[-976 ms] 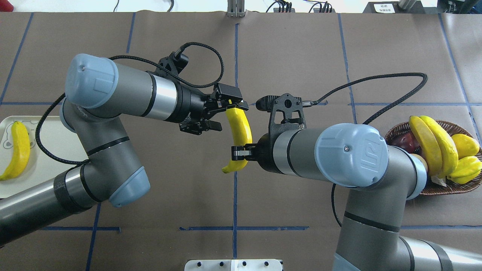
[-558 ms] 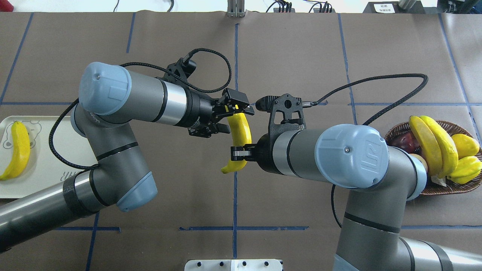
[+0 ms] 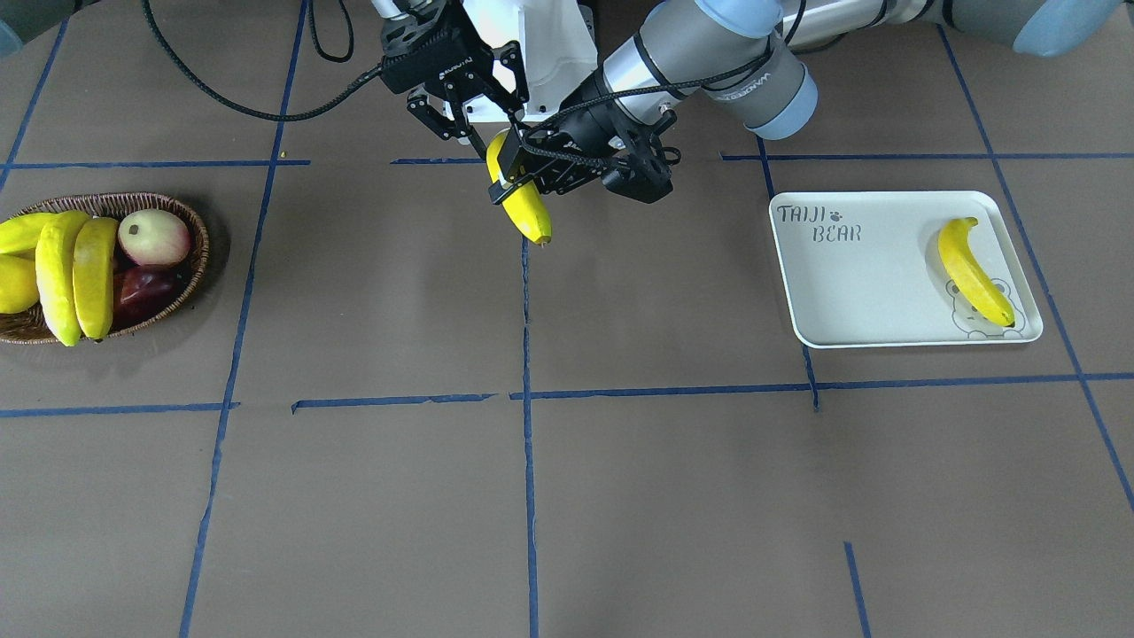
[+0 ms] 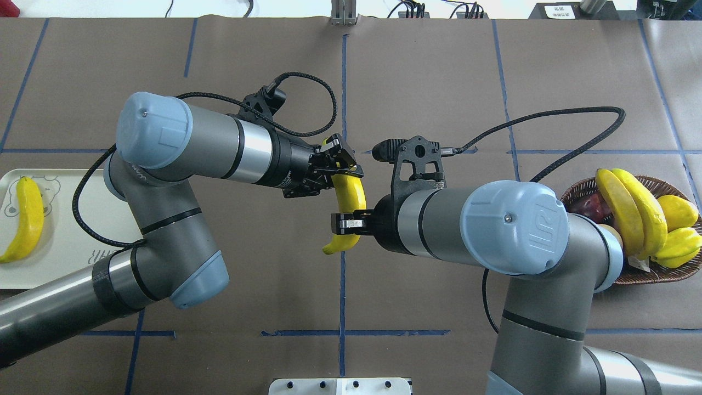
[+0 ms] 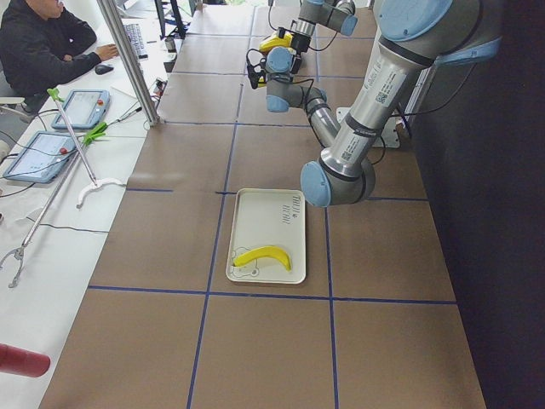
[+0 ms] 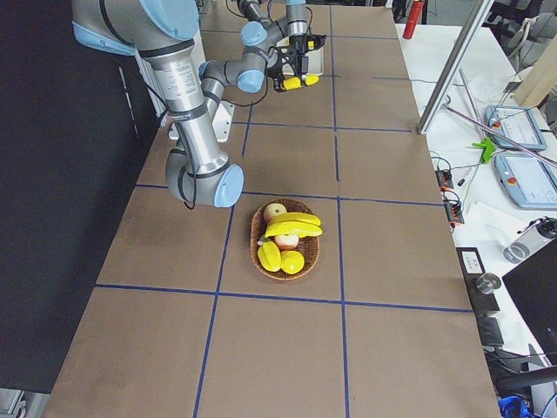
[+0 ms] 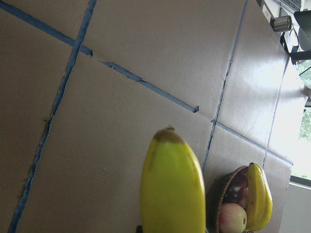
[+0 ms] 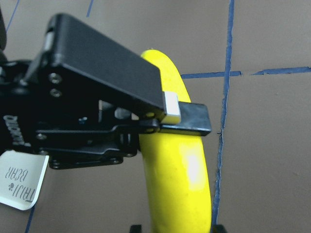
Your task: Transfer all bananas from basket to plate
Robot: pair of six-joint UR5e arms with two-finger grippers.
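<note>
The left gripper (image 4: 343, 167) is clamped on the upper end of a banana (image 4: 350, 200) that hangs in the air over the middle of the table (image 4: 439, 82). The right gripper (image 4: 346, 225) straddles the same banana lower down; I cannot tell whether its fingers press it. The fruit is smooth, glossy and bright yellow, curved, with a brownish tip. Off to the robot's left, a second banana (image 4: 24, 216) lies on the white plate (image 4: 44, 258), over the bear outline. At the far right, two more bananas (image 4: 630, 211) lie side by side across the wicker basket (image 4: 652, 277), beside stubbier yellow fruits (image 4: 677, 230).
</note>
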